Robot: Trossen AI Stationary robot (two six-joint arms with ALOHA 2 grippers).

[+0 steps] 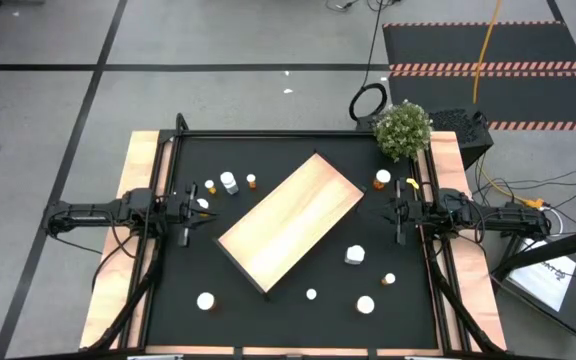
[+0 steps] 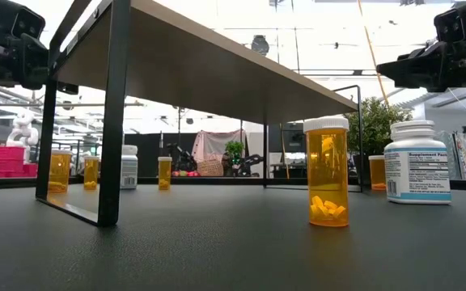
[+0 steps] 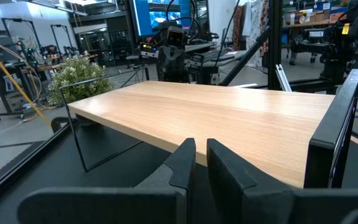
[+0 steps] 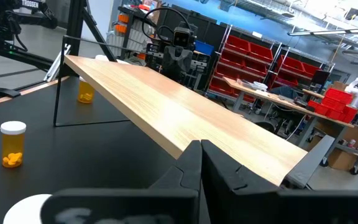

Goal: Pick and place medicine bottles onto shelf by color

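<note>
Both arms level, each hand (image 1: pixel 200 208) empty.

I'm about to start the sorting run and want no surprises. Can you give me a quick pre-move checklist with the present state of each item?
1. Shelf top bare, ready for bottles: ok.
2. Left gripper empty, fingers nearly shut, at the table's left edge: ok, but must open before a pick.
3. Right gripper empty and shut at the right edge: ok, same note.
4. Bottles upright: orange bottle and white bottle stand upright: ok; the others, cannot tell.
5. Potted plant at the far right corner, clear of the shelf: ok.
</note>
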